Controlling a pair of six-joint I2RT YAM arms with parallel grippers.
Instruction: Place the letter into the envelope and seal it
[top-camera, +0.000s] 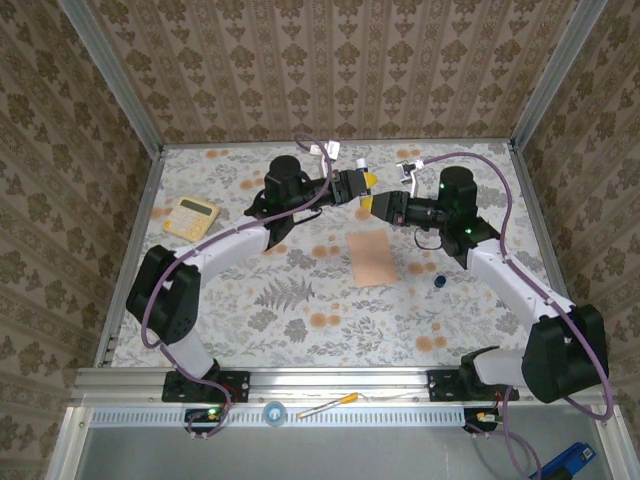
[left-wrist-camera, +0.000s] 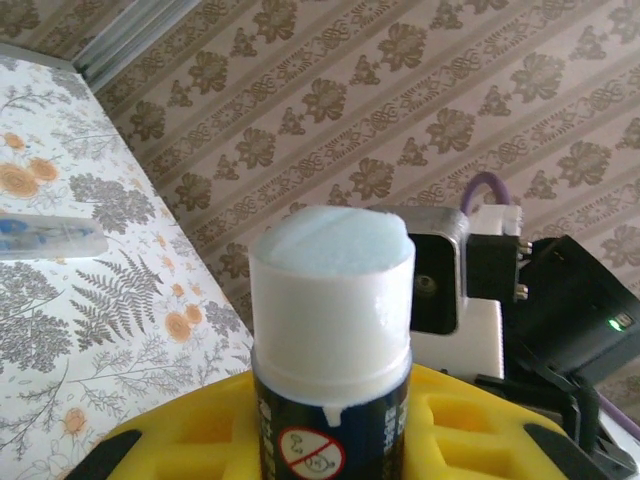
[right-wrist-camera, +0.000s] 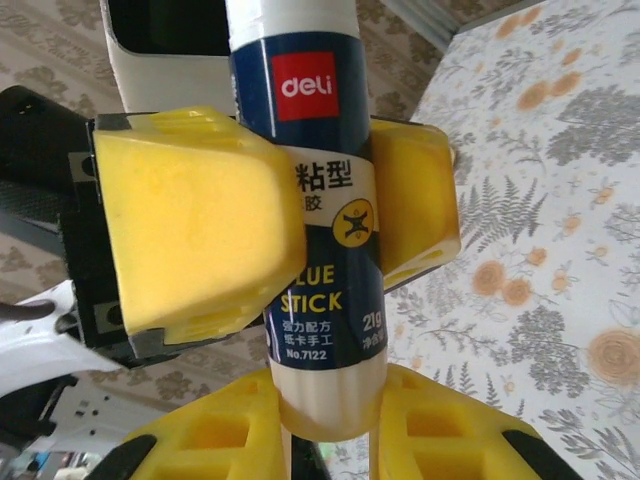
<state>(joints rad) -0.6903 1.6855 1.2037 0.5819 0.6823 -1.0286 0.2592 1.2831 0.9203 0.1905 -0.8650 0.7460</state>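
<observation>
**A:** How much of the navy-and-white plastic glue stick (right-wrist-camera: 335, 250) shows at the right wrist?

**B:** Its upper end runs off the twelve o'clock edge. The left gripper (right-wrist-camera: 315, 200) hides the label's nine o'clock side behind a yellow finger. The right gripper (right-wrist-camera: 325, 430) is cropped at six o'clock.

**A:** And at the left wrist?

**B:** The left gripper (left-wrist-camera: 330, 445) is cut off at six o'clock. A pale tube-shaped thing (left-wrist-camera: 45, 238) at nine o'clock is blurred and cropped.

**A:** Overhead?

**B:** The salmon-pink paper rectangle (top-camera: 375, 259) is too small to tell letter from envelope. A blue object (top-camera: 568, 462) at five o'clock is cut by the edge.
</observation>
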